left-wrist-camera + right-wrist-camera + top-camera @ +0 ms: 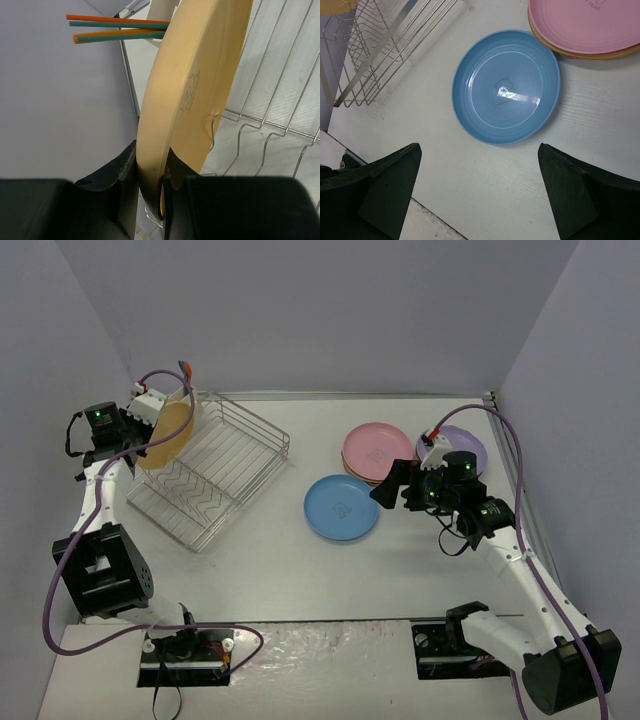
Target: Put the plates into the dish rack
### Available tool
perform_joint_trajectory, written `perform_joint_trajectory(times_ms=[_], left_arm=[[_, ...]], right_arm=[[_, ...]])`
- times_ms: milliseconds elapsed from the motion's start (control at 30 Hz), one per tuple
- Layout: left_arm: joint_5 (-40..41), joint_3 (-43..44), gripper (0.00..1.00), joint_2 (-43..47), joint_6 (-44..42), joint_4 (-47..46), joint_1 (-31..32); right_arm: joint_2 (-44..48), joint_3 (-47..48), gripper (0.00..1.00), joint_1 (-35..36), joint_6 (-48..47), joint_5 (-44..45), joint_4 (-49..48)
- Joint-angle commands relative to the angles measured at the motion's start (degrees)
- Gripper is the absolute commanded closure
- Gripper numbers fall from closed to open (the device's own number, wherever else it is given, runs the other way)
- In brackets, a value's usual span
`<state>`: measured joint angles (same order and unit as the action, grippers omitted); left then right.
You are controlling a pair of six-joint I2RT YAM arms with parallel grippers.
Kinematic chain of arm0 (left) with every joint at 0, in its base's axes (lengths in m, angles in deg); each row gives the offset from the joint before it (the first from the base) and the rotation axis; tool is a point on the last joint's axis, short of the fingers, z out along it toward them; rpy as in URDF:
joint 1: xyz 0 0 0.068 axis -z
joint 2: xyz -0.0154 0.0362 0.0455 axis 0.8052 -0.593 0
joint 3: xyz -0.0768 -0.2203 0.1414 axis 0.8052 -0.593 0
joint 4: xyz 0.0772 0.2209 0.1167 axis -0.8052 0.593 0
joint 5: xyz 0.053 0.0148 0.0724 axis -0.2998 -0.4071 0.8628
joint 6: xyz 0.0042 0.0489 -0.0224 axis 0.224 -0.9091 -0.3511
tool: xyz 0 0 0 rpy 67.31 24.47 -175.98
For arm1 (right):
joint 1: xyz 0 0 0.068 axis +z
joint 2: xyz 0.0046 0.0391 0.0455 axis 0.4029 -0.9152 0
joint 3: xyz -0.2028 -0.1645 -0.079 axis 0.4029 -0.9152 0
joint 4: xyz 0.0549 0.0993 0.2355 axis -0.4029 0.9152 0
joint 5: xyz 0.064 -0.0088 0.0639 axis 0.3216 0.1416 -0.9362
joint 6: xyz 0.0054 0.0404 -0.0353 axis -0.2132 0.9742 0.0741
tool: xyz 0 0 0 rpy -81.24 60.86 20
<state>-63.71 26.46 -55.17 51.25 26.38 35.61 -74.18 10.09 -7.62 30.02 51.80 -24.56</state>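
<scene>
Between the left jaws you will find the yellow plate, pinched at its lower rim. The left jaws are closed down to the thickness of that rim, with one finger on each face. The plate stands on edge, tilted, and rises up and away from the jaws. Beyond the plate, on its inner-face side, lies the dish rack; its wavy base wires show past the plate in the left wrist view. You cannot tell from these views whether the plate touches a rack wire. Above the left jaws, past the plate's upper edge, orange and teal sticks project sideways toward the wall.

The right jaws stand fully apart and hold nothing. They hover over the bench. Directly ahead of them, centred between the two fingers, the blue plate lies flat on the bench, face up, with a small bear print in its well. Further ahead and off to one side, the pink plate rests on an orange plate, of which only the rim shows. The blue plate lies just beside this stack. Behind the right jaws, the purple plate lies partly hidden by the right wrist. The rack sits ahead of the right jaws on the opposite side from the stack, well apart.
</scene>
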Motion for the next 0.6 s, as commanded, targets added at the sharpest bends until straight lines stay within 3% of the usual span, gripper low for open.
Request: perform_joint_trajectory(times_ms=[0,300,567], left_arm=[[-0.9,0.4,1.00,1.5,-0.4,-4.3,-1.6],[-0.7,6.8,1.00,2.3,-2.4,-1.5,-1.6],[1.3,6.6,1.00,2.4,-3.3,-1.8,-1.5]], right_arm=[[1.1,-0.5,0.00,0.2,-0.5,-0.7,-2.8],[1.0,-0.3,0.00,0.2,-0.7,-1.0,-2.8],[1.5,-0.9,0.00,0.2,-0.7,-1.2,-2.8]])
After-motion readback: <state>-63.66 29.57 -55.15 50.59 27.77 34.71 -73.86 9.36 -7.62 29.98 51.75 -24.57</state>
